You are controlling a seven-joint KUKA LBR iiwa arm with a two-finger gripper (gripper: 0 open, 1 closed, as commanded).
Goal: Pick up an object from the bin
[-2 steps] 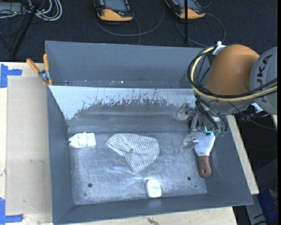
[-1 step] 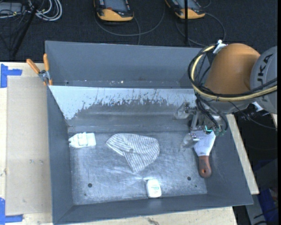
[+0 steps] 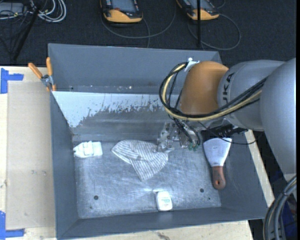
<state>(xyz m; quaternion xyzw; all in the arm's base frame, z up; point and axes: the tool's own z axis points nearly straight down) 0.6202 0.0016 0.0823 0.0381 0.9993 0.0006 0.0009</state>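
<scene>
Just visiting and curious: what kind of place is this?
Probably a robotics lab test station: a robot arm reaches into a grey metal bin holding a striped cloth, with cables on the floor behind.

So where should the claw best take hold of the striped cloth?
The striped cloth lies spread low on the bin floor, so probably pinch a raised wrinkle near its right end, with the claw coming straight down from above.

We lose the right edge of the striped cloth beneath the gripper. The arm covers the blade top of the brown-handled scraper, and we cannot identify the small white thing by the front wall.
</scene>
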